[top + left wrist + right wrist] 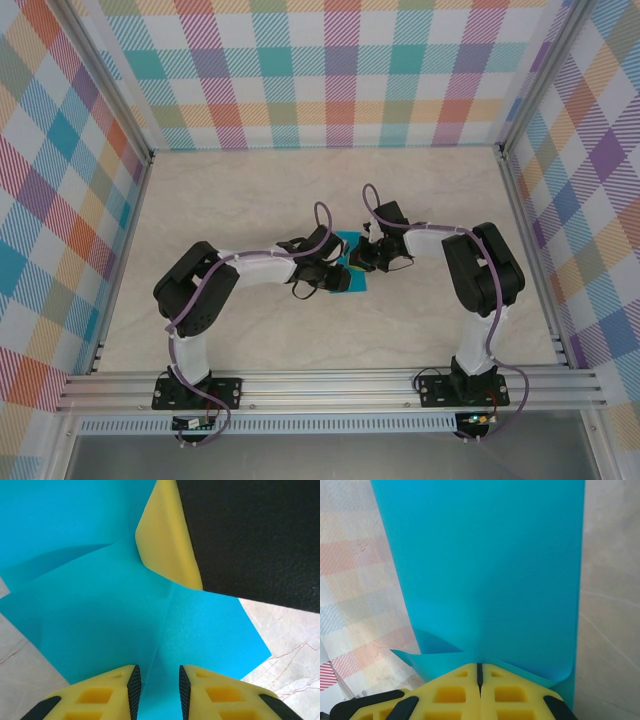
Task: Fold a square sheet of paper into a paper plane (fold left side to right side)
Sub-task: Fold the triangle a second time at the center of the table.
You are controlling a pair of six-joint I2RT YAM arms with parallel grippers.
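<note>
We see the blue sheet of paper (pixel 350 282) lying partly folded in the middle of the table (pixel 240 200), between our two arms. Our right gripper (pixel 479 672) is clamped tight on one edge of it. Our left gripper (pixel 157 687) holds nothing, its jaws slightly apart and straddling a crease in the sheet.

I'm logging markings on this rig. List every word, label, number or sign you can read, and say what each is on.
No readable text anywhere.
paper: plain teal, nothing printed.
left hand and right hand: yellow and black, no labels.
walls: plaid pattern, no lettering.
small board below the left arm's base: too small to read.
</note>
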